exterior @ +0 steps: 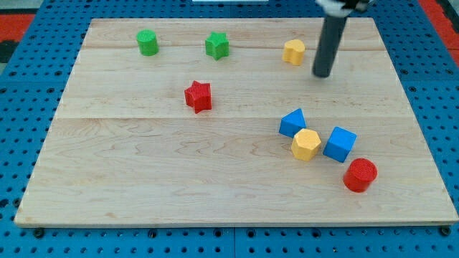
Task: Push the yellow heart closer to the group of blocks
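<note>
The yellow heart (293,51) lies near the view's top, right of centre, on the wooden board (143,179). My tip (322,74) is just to the right of it and slightly lower, a small gap apart. The group sits lower right: a blue triangular block (292,122), a yellow hexagon (305,144) touching it, a blue cube (339,143) and a red cylinder (359,175). The heart is well above this group.
A green cylinder (148,43) and a green star (216,45) lie along the view's top left. A red star (199,96) sits left of centre. The board rests on a blue perforated table (14,107).
</note>
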